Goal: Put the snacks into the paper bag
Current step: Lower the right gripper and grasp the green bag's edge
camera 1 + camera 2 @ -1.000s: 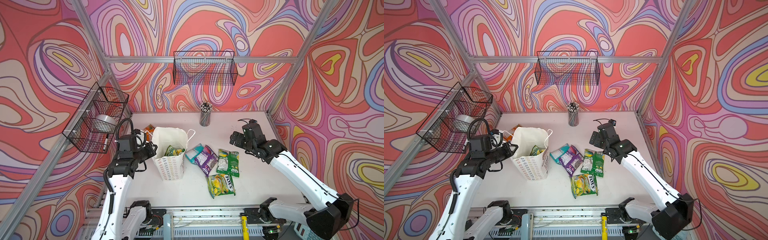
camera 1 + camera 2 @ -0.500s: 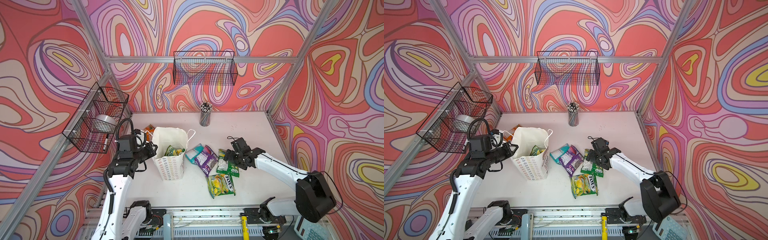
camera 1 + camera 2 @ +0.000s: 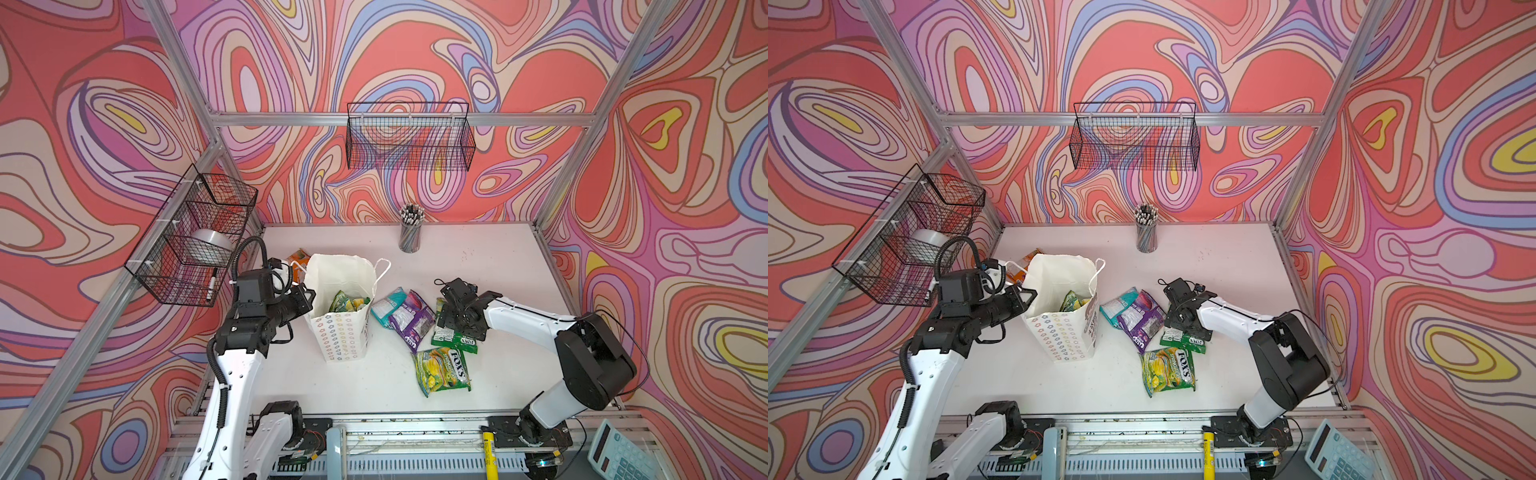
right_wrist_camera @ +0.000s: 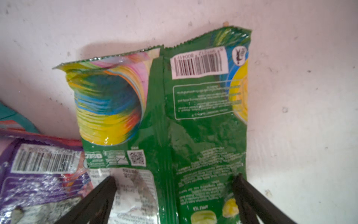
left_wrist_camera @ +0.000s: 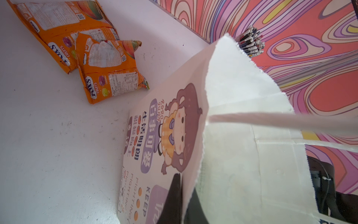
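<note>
At left, the left gripper [image 3: 306,296] pinches the rim of the paper bag [image 3: 341,332], holding it upright and open on the table [image 3: 490,257]. At right, the right gripper [image 4: 174,179], jaws wide, straddles a green snack pouch [image 4: 193,120] lying flat just beside a purple pouch [image 4: 38,174]. A clean pickup likely means pressing low and closing on the green pouch alone.

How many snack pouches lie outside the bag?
6: teal pouch, purple pouch, dark green pouch and yellow-green FOX'S pouch right of the paper bag; two orange pouches behind it. Others may hide.
</note>
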